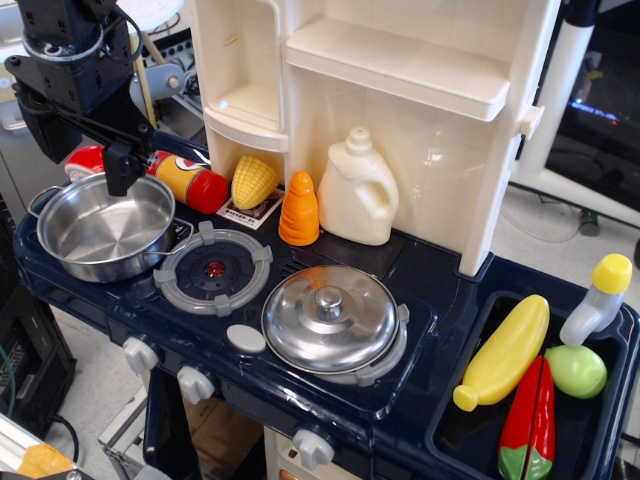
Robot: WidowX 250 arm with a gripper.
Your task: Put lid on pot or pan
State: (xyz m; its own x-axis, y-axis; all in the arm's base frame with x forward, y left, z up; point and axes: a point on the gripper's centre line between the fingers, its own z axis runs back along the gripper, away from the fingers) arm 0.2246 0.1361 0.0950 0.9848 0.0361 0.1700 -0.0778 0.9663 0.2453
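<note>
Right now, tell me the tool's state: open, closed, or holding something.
Tool: over the back rim of the pot, holding nothing; open or closed cannot be told. The lid lies apart.

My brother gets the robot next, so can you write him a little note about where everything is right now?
Hand: hangs over the back rim of the pot, holding nothing; open or shut can't be told.
Pot: empty, at the left end of the toy stove, beside the left burner.
Lid: knob up, lying on the right burner, apart from the pot.
Done: nothing yet.
Left: grasp the lid by its knob, carry it left, set it on the pot.
</note>
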